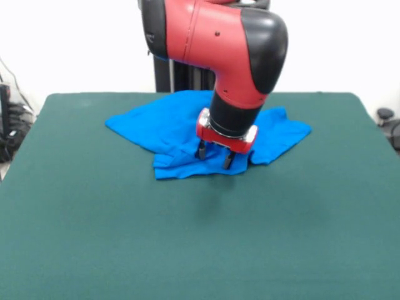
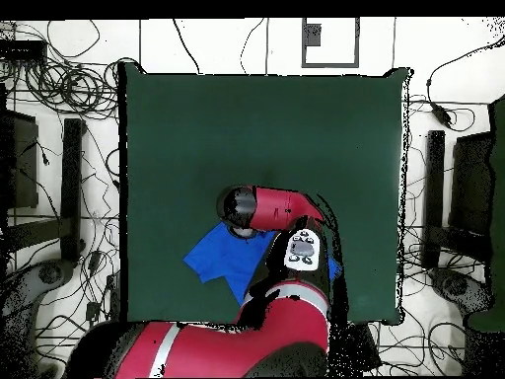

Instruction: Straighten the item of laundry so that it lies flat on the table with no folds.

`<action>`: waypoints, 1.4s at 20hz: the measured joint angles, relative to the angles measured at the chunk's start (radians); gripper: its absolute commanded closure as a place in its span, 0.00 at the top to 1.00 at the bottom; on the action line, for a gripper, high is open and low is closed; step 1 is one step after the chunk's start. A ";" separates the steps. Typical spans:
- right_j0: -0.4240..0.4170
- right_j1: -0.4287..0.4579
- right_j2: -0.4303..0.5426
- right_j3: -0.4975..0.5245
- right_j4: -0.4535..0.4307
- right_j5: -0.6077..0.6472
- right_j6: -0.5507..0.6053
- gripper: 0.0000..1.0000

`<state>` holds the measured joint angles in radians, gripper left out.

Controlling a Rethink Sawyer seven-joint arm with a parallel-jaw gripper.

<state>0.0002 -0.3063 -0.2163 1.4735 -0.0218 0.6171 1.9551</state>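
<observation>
Dark green felt covers the worktop [image 1: 94, 237], a broad rectangle with rounded corners and a matte, slightly fuzzy surface that fills most of the front view. No writing or brand mark can be read anywhere on it.

The arm [image 1: 212, 37] is glossy red with black joint caps, its shells smooth and rounded like moulded plastic; from the front it comes down over the cloth. In the overhead view a pale oval panel sits on its upper side, with markings too small to read.

The T-shirt [image 1: 156, 128] is bright blue, thin and soft, lying crumpled on the half of the worktop nearer the robot's base, roughly centred across its width. One side stretches out in a flat pointed lobe; the near edge is folded over into a thicker, wrinkled band. From above, much of it is hidden beneath the arm.

The pincer [image 1: 214, 156] hangs from a red and silver wrist plate, its two short dark fingers [image 1: 201, 150] spread apart, tips down at the folded edge of the shirt.
</observation>
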 measured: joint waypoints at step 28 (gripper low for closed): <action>0.020 0.078 0.001 -0.195 -0.065 0.277 0.000 1.00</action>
<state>0.0202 -0.2287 -0.2157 1.2786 -0.0870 0.8945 1.9551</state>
